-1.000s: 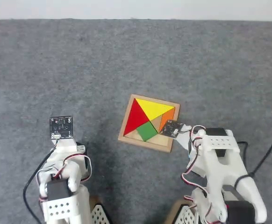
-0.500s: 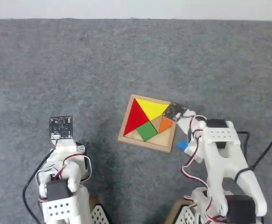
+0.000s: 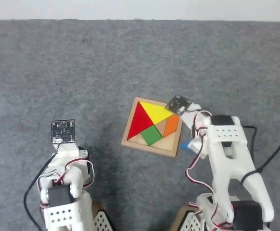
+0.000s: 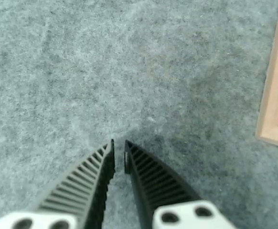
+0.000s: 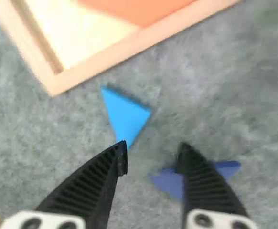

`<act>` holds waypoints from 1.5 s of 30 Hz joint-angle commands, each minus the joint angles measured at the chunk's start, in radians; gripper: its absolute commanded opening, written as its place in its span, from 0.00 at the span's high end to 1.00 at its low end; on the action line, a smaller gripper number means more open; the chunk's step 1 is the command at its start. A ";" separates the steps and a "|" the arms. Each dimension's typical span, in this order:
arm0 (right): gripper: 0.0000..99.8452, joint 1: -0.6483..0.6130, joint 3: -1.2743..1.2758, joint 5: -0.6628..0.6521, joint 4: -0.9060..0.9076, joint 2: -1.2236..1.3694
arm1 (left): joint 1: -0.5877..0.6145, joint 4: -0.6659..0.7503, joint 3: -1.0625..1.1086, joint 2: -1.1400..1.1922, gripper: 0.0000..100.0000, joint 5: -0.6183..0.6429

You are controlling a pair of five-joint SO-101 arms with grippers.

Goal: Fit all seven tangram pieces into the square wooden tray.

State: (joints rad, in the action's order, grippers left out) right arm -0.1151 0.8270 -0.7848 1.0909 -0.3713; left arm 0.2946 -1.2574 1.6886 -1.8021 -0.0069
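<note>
We see the right gripper [image 5: 153, 152] has backed off the wooden tray [image 5: 144, 40], orange piece [image 3: 171, 126] seated inside it, fingers [image 5: 105, 176] spread empty over the light blue triangle [image 5: 124, 116] just outside.

I can't read anything from here: no text, label, number or sign is legible in any of my views.
</note>
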 commanded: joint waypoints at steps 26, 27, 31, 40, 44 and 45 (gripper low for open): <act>0.76 -0.093 -0.032 -0.390 -0.102 0.277 | -0.006 -0.003 -0.005 -0.017 0.96 -0.005; 0.76 -0.088 -0.032 -0.391 -0.102 0.278 | -0.006 -0.003 -0.005 -0.017 0.96 -0.005; 0.83 -0.088 -0.032 -0.391 -0.101 0.283 | -0.006 -0.003 -0.005 -0.017 0.96 -0.005; 0.91 -0.087 -0.034 -0.388 -0.101 0.277 | -0.006 -0.003 -0.005 -0.017 0.96 -0.005; 0.91 -0.087 -0.046 -0.387 -0.077 0.274 | -0.006 -0.003 -0.005 -0.017 0.96 -0.005; 0.91 -0.087 -0.055 -0.385 -0.059 0.265 | -0.006 -0.003 -0.005 -0.017 0.96 -0.005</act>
State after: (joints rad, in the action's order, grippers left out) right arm -0.2117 0.7994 -1.1638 0.9927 -0.0997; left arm 0.2946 -1.2574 1.6886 -1.8021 -0.0069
